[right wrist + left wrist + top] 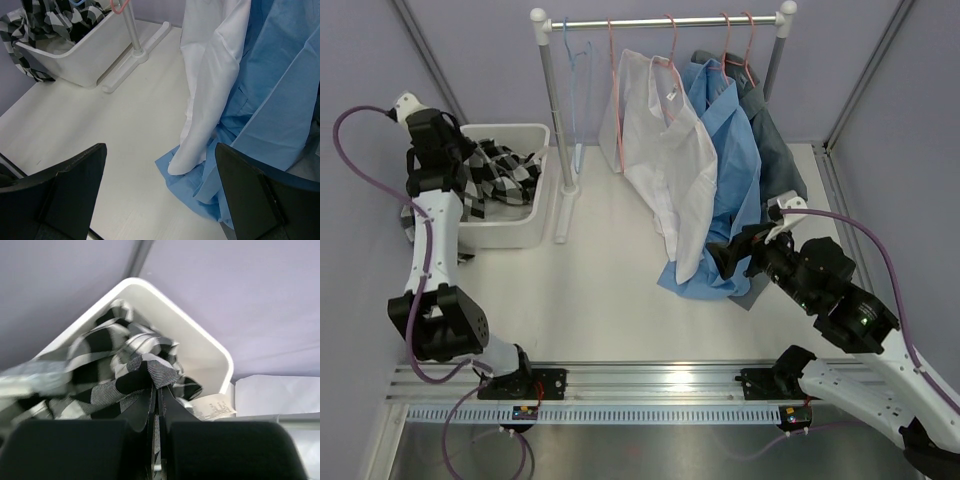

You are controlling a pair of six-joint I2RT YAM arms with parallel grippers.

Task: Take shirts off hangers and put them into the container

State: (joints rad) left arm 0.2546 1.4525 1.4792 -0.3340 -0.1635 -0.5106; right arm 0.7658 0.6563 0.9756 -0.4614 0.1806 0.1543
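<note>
White rail [660, 20] first, since it's the biggest worry: three shirts hang crowded at its right end. If the right arm tugs low on one hem, I reckon the hook could stay caught and the whole light frame rock on the tabletop [600, 300], or two shirts come down together. The white shirt [670, 160] overlaps the blue shirt [730, 170], whose hem pools on the tabletop, and the grey shirt [778, 150] sits half hidden behind, so picking out one layer looks tricky. Over at the tub [505, 235], the check shirt [510, 170] is mostly inside, but part of it drapes over the outer rim. A lift or sideways pull from the left arm could drag the lot back out. The left gripper [156, 390] sits just above the tub, its jaws together and seemingly pinched on a raised fold of the check shirt. The right gripper [160, 147] is held high with its jaws wide apart and nothing between them, just beside the white and blue hems, not touching either as far as I can tell. Pink hangers [670, 40] carry the shirts.
</note>
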